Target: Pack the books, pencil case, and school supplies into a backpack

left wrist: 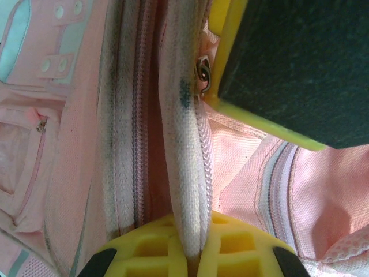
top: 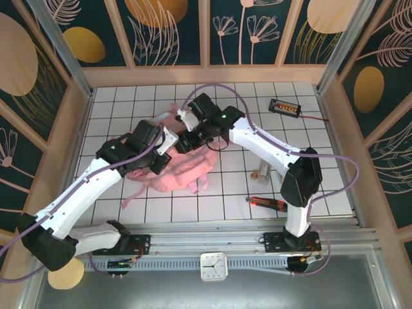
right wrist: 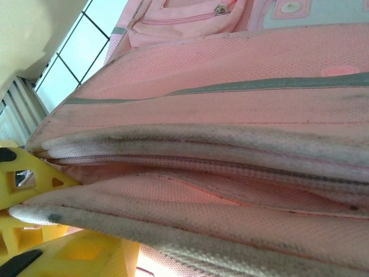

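Observation:
The pink backpack [top: 168, 177] lies on the tiled table under both arms. My left gripper [top: 168, 150] is shut on the white-trimmed zip edge of the backpack [left wrist: 190, 173], its yellow fingers [left wrist: 144, 248] meeting on the trim. My right gripper [top: 185, 141] is just beyond it at the same opening, and its dark finger [left wrist: 288, 63] sits beside the zip pull [left wrist: 203, 72]. In the right wrist view one yellow finger [right wrist: 69, 254] stands far to the side, jaws apart, with the backpack rim [right wrist: 202, 219] lying across them. A red and black school supply [top: 269, 203] lies right. Books and pencil case are hidden.
A black wired box with orange buttons [top: 285, 107] sits at the back right. A small silvery piece [top: 264, 171] lies near the right arm. A white clock [top: 213, 266] rests on the near rail. Walls close in the table on three sides.

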Controlling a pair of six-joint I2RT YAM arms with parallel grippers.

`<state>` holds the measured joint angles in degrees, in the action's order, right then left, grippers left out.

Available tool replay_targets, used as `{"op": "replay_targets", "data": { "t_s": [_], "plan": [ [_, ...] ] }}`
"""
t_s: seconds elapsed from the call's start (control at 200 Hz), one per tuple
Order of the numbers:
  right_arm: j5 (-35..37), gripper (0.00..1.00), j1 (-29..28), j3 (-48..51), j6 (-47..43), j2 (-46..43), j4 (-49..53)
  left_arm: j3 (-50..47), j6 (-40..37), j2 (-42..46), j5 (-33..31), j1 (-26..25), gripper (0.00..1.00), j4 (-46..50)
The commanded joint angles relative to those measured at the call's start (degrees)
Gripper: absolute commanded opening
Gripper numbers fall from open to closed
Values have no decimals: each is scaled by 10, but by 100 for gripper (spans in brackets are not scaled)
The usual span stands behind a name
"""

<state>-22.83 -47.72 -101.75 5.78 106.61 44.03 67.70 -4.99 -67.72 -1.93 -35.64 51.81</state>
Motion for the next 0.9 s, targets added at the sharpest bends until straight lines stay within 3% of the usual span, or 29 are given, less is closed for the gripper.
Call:
{"op": "replay_targets", "data": {
  "t_s": [0.0,0.09,0.24,0.375,0.645,0.896],
  "plan": [
    [16,51,-1,-30,-18,26,-27,43,-14,11,60,-8,0,-31],
    [14,44,-2,-40,-17,31,-31,41,-14,10,56,-8,0,-31],
    [5,16,-4,-36,-15,25,-38,40,-12,9,47,-8,0,-31],
    [16,0,-2,-11,-13,4,-45,40,-12,10,34,-8,0,-26],
    [62,0,58,51,-16,-37,-2,14,-14,28,-36,-8,0,2],
    [64,0,122,109,-24,-69,19,-14,-19,43,-79,-8,0,13]
  ]
}}
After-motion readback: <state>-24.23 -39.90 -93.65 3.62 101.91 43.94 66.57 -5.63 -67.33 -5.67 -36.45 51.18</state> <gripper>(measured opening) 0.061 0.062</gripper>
